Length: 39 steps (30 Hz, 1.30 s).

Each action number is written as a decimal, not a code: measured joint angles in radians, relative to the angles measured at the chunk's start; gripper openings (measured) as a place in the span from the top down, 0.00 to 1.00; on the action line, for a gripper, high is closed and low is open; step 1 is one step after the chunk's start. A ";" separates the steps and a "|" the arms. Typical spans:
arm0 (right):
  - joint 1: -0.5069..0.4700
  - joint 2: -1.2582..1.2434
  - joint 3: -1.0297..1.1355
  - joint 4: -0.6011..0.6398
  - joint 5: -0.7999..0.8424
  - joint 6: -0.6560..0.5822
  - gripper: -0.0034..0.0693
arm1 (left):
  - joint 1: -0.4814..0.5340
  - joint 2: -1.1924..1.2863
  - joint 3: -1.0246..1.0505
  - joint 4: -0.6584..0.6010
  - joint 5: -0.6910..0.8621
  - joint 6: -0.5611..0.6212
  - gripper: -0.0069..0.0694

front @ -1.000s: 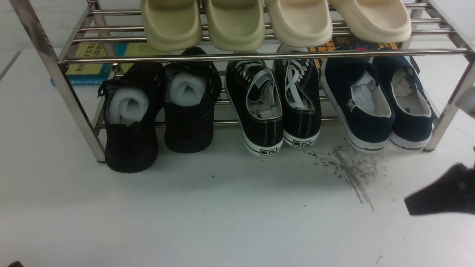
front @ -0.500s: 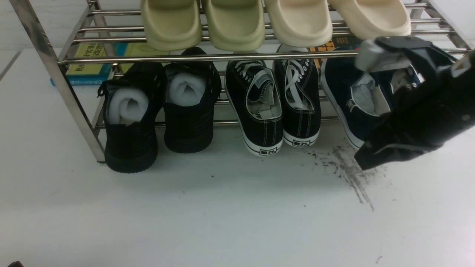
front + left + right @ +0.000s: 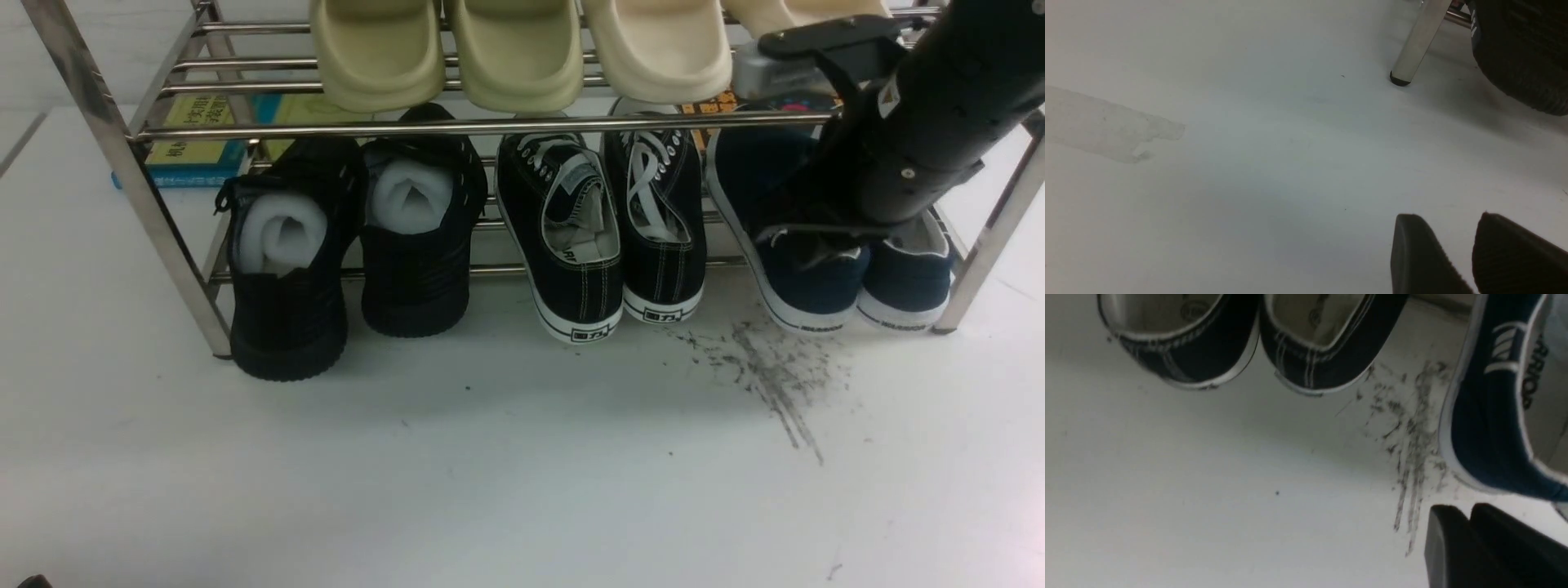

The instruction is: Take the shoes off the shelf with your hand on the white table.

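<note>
The step in hand looks like reaching for the navy slip-ons (image 3: 816, 282), on the rack's (image 3: 490, 127) lower tier at two o'clock. The right tool (image 3: 1466, 509) is narrow and empty—whether fully closed, I cannot tell; next it should widen around a heel. The left tool (image 3: 1449, 218) stands slightly parted. Scuffs (image 3: 775, 367) mark the white tabletop (image 3: 531, 490)—pale wall (image 3: 49, 57) at eleven.

four clogs (image 3: 380, 61), six shoes (image 3: 816, 286), one rack (image 3: 490, 127)
</note>
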 joint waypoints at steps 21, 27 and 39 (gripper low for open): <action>-0.022 0.159 0.000 -0.111 -0.183 0.014 0.48 | 0.000 0.000 0.000 0.000 0.000 0.000 0.60; -0.022 0.199 0.000 -0.142 -0.221 0.022 0.48 | 0.000 0.000 0.000 0.000 0.000 0.000 0.59; -0.022 0.232 0.000 -0.159 -0.231 0.025 0.79 | 0.000 0.000 0.000 0.000 0.000 0.000 0.59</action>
